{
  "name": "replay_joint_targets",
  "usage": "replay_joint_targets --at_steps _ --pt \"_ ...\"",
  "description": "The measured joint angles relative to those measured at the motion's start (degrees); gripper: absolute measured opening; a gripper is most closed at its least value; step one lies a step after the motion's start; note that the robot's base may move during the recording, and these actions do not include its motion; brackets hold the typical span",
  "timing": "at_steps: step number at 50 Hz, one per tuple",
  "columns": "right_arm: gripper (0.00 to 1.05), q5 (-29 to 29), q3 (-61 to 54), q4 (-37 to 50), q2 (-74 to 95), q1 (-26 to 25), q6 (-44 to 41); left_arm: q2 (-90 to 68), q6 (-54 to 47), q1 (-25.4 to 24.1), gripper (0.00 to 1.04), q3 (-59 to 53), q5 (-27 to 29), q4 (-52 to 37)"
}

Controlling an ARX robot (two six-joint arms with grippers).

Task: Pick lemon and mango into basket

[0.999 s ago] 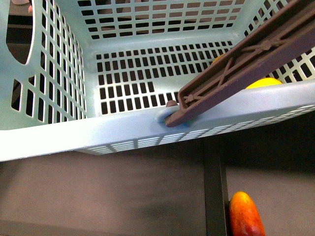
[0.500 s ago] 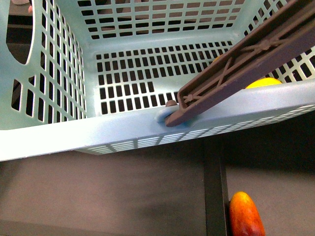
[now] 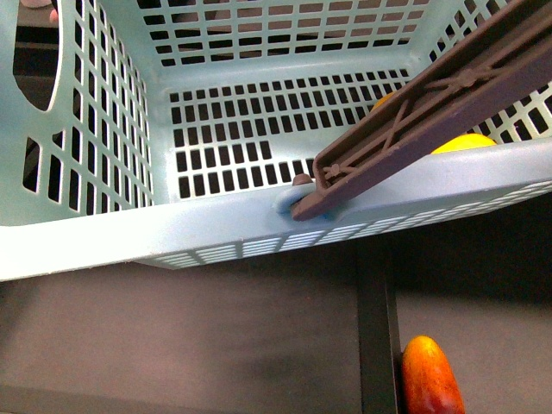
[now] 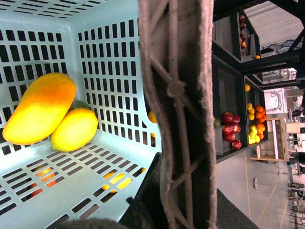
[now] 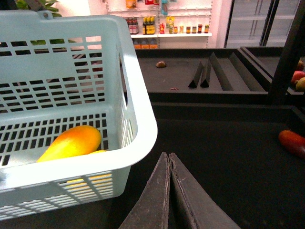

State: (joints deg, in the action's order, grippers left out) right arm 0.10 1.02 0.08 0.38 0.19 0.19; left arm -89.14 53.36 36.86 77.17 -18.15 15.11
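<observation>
Two fruits already lying together inside the basket point(image 4: 119, 157): mango point(image 4: 39, 109) resting against the slotted wall, lemon point(image 4: 74, 129) touching it. Nearest, right fingers point(image 5: 169, 191) pressed together with nothing between, hovering above the dark surface point(image 5: 228, 157) just outside the basket's rim. Left fingers not visible; cannot tell apart or together. Brown handle point(image 3: 431, 112) slanting across the rim. Beyond, another reddish fruit point(image 3: 429, 378) left on the surface. Judged essentially complete.

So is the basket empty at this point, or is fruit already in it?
Not empty. In the left wrist view the basket holds a mango with a smaller yellow fruit against it, both resting on its slotted floor.
</observation>
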Motion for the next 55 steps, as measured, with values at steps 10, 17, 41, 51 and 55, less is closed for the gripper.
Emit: replay_joint_targets --at_steps 10,17,41,51,55 --pt "0.16 0.0 0.0 0.0 -0.02 0.0 -0.02 0.0 0.02 0.0 0.06 0.0 0.02 0.0" --pt "0.37 0.0 0.0 0.0 -0.02 0.0 -0.02 0.0 0.02 0.0 0.06 0.0 0.02 0.0" --pt "0.96 0.02 0.0 0.0 -0.02 0.0 -0.02 0.17 1.14 1.44 0.06 -2.08 10.25 -6.05" --pt "0.96 0.07 0.0 0.0 -0.07 0.0 0.0 -2.51 5.29 -0.83 0.06 -3.91 27.61 -15.87" --pt "0.96 0.04 0.0 -0.02 -0.07 0.0 -0.02 -4.55 5.73 -3.04 0.06 -2.99 26.43 -16.94"
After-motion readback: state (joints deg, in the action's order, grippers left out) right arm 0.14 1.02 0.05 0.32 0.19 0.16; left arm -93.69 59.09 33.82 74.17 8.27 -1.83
